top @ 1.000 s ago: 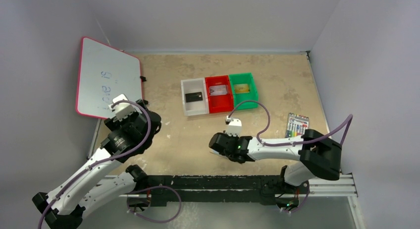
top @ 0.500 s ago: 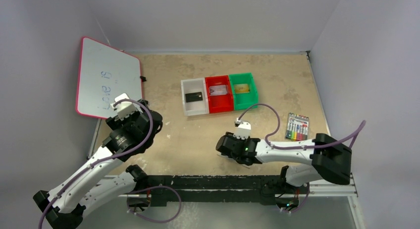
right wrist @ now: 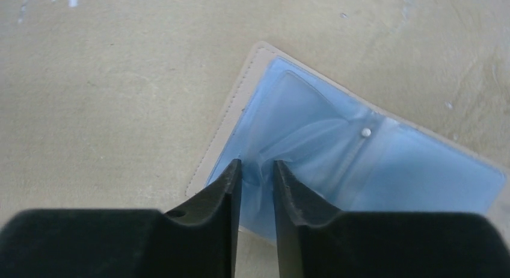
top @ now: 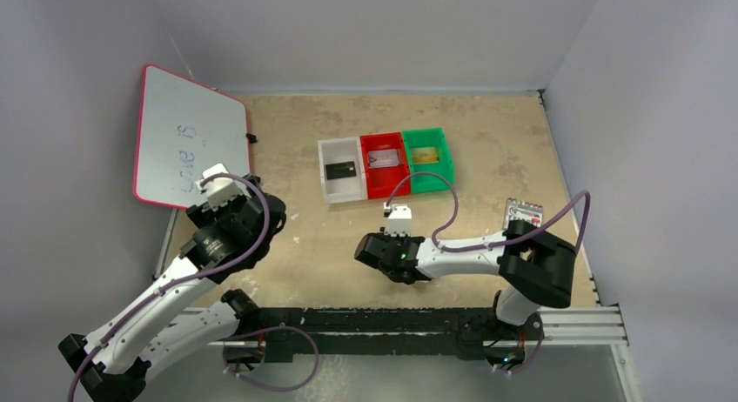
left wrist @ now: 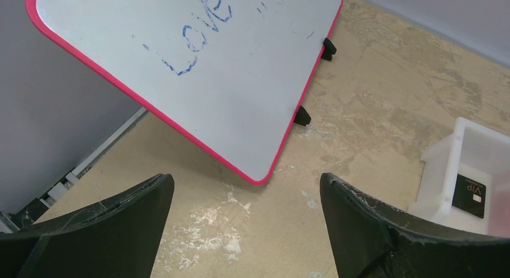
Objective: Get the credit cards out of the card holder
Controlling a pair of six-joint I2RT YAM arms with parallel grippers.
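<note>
1. Lying open and flat on the bench (right wrist: 90,79), the card holder (right wrist: 361,163) sits right under the right gripper (right wrist: 257,169), so its near panel can be picked at.
2. The credit cards (top: 341,169) rest apart from it, one each in the white bin (top: 329,189), red bin (top: 387,186) and green bin (top: 439,180).
3. The right jaws stand narrowly apart astride a wrinkle of blue sleeve; whether they clamp it cannot be told.
4. The left gripper (left wrist: 246,230) hangs near the whiteboard (left wrist: 210,67), jaws wide apart and empty.

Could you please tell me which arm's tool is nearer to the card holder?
The right. The right tool sits directly over the card holder, close to its blue panel. The left tool is far off, beside the whiteboard.
</note>
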